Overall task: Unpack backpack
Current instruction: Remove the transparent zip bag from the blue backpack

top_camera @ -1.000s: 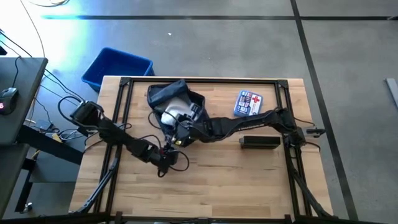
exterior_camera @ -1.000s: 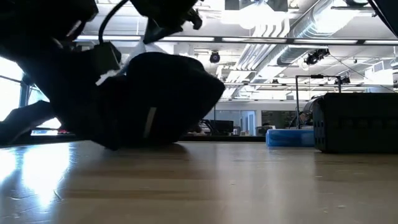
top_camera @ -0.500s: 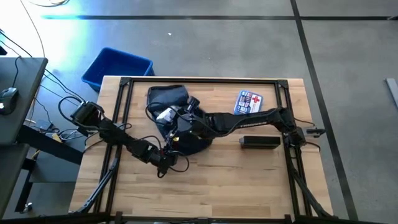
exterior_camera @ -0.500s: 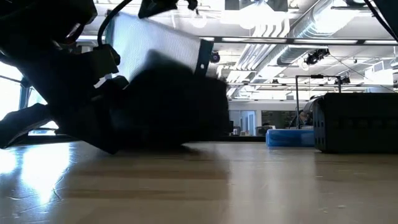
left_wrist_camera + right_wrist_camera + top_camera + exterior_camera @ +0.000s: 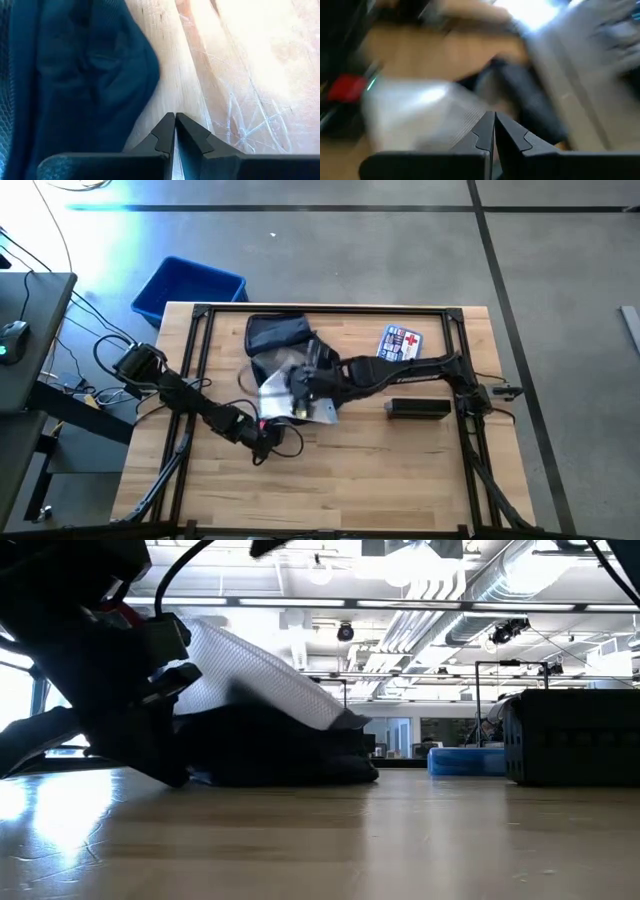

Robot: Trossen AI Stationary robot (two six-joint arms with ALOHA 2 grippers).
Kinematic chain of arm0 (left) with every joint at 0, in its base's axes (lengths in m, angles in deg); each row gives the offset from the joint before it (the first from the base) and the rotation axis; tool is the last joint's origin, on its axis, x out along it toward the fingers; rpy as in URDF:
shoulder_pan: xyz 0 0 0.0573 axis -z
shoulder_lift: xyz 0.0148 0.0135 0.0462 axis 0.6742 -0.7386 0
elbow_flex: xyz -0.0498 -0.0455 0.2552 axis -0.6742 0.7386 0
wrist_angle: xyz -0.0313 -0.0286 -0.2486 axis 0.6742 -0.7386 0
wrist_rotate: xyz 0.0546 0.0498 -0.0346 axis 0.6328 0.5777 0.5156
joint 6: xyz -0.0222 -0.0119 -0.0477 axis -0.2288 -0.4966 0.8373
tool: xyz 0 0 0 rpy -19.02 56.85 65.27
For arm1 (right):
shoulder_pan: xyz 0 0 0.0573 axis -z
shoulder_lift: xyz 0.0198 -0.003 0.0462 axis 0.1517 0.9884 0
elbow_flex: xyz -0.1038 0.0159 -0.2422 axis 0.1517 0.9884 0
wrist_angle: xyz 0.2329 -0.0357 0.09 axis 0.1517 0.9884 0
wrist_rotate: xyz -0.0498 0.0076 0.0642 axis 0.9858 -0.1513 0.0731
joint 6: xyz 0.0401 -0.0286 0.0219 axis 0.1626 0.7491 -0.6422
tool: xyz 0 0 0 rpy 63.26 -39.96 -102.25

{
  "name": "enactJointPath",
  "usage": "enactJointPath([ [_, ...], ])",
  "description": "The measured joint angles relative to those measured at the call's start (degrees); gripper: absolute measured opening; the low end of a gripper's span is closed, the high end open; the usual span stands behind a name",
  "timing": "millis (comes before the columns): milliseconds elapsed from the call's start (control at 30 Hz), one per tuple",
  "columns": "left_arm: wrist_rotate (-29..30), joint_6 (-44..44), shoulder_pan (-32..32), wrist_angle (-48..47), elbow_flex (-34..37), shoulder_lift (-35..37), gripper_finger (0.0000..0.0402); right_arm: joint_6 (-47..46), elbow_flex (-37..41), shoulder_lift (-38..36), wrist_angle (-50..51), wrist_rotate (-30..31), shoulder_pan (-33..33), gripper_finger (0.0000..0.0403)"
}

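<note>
We judge step: extracting clear zip pouch [image 5: 288, 397] from backpack [image 5: 278, 335]. Right gripper [image 5: 300, 387] shut and empty, well above pouch and backpack; left gripper [image 5: 174, 131] pressed together, empty. Next: open right gripper and lower it to near side of backpack.

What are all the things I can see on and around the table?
backpack: one, dark navy, far middle of the table.
clear pouch: one, see-through whitish, table middle, just near side of the backpack.
first-aid pouch: one, blue-white with red cross, far right.
black box: one, right side.
bin: one, bright blue, on the floor past the far-left corner.
table: one, light wood.
left claw: shut, by the clear pouch.
right claw: shut, above the clear pouch.
</note>
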Motion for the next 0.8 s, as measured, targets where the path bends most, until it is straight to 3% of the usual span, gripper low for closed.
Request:
enactJointPath([
  [167, 0.2, 0.0, 0.7, 0.2, 0.0, 0.0, 0.0000, -2.3, 7.4, 0.1, 2.4, 0.5, -5.6, 0.0000],
  [400, 0.3, 0.0, 0.8, 0.4, 0.1, 0.0, 0.0000, -10.6, 21.6, 0.2, -6.7, 10.7, -11.7, 0.0000],
  [500, 0.3, 0.0, 0.8, 0.5, 0.1, 0.0, 0.0000, -9.4, 26.2, 0.2, -11.5, 13.6, -12.4, 0.0010],
  [633, 0.3, -0.1, 0.8, 0.9, 0.1, 0.0, 0.0000, -6.1, 29.5, 0.2, -17.4, 15.3, -12.5, 0.0061],
  [800, 0.3, 0.0, 0.8, 1.0, 0.1, 0.0, 0.0000, -3.2, 32.8, 0.2, -25.2, 15.0, -11.2, 0.0168],
])
